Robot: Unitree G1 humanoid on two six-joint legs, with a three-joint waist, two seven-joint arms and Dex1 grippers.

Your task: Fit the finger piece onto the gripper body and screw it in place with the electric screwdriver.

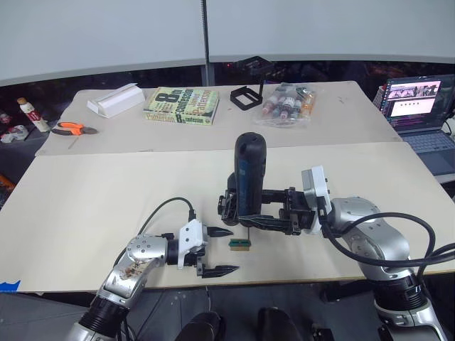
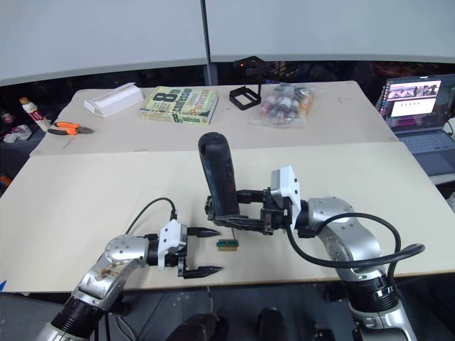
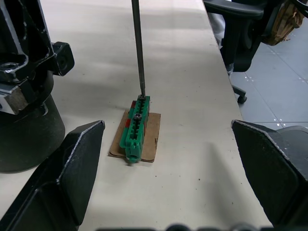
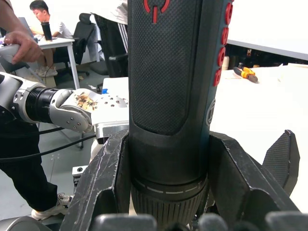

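Observation:
My right gripper (image 1: 245, 214) is shut on the electric screwdriver (image 1: 250, 174) and holds it upright, handle up. Its thin metal bit (image 3: 138, 48) comes straight down and touches the top of a small green block (image 3: 136, 129) lying on a brown card. The gripper body (image 3: 24, 67), chunky and black, stands just beside the screwdriver, partly hidden behind it (image 1: 228, 202). My left gripper (image 1: 219, 251) is open near the table's front edge, its fingers (image 3: 62, 178) on either side of the green block with wide gaps. I cannot make out the finger piece.
At the back of the table lie a white box (image 1: 115, 100), a book (image 1: 181, 106), an open black square frame (image 1: 245, 96), a bag of small bottles (image 1: 287, 104) and orange pliers (image 1: 71, 128). A laptop (image 1: 421, 106) stands far right. People (image 4: 19, 43) are beside the table.

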